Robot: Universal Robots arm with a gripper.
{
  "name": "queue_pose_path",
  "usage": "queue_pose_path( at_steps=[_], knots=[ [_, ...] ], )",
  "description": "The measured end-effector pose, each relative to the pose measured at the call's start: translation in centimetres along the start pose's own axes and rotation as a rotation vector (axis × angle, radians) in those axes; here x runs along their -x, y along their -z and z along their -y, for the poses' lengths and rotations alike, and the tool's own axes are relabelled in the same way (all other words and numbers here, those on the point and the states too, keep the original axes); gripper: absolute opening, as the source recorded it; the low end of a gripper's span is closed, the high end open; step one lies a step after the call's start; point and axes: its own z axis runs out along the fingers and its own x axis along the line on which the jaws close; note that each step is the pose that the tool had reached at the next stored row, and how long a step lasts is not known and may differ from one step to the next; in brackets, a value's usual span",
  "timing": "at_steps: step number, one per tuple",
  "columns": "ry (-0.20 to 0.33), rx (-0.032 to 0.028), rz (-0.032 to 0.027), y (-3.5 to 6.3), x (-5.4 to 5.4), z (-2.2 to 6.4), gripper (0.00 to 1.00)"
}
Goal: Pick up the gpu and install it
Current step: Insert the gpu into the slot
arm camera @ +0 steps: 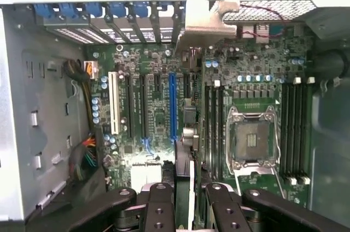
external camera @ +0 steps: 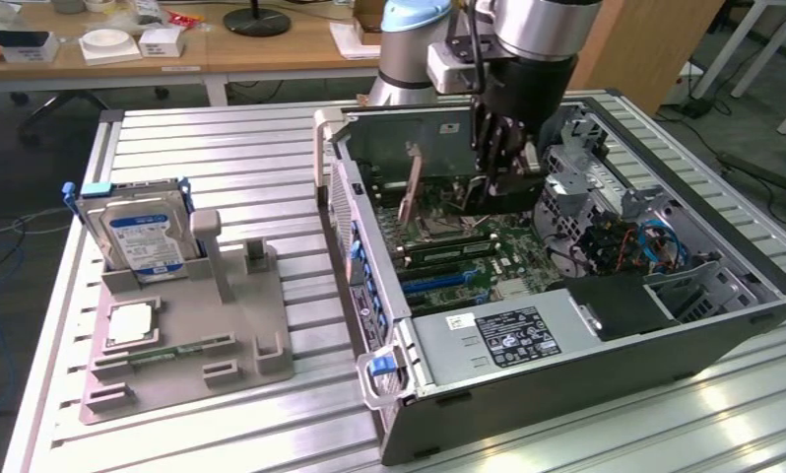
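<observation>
Black pincer (external camera: 501, 177) fingers reach down into the open computer case (external camera: 708, 330). We see them drawn narrow around the graphics card (external camera: 493, 202), gripping it by its upper edge. In the wrist view the pincer (arm camera: 190, 191) holds the graphics card (arm camera: 188, 128) edge-on above the motherboard (arm camera: 156, 106), with its silver end bracket (arm camera: 205, 24) toward the row of rear slot covers (arm camera: 87, 34). The graphics card lies along the line between the long blue slot (arm camera: 173, 106) and the memory slots beside the processor socket (arm camera: 252, 136). We cannot tell whether it touches the board. On the exterior view's left, well apart from the case, a grey holder (external camera: 242, 335) stands on the ribbed metal table (external camera: 235, 148). It carries an upright hard drive (external camera: 137, 232) and a small square chip (external camera: 130, 323).
</observation>
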Motion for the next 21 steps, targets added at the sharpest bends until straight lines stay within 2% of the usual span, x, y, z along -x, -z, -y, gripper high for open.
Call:
queue_pose_path(
  at_steps=[6, 11, 14, 17, 21],
  knots=[
    [0.001, 0.0000, 0.0002, -0.90, -0.3, -0.85, 0.27],
    [0.056, 0.0016, 0.0020, -1.76, -0.3, -1.01, 0.27],
    [0.058, 0.0018, 0.0028, -2.29, -0.4, -1.16, 0.27],
    [0.058, 0.0018, 0.0066, -2.83, -0.4, -1.20, 0.27],
    [0.069, 0.0020, 0.0087, -3.50, -0.4, -1.22, 0.27]
  ],
)
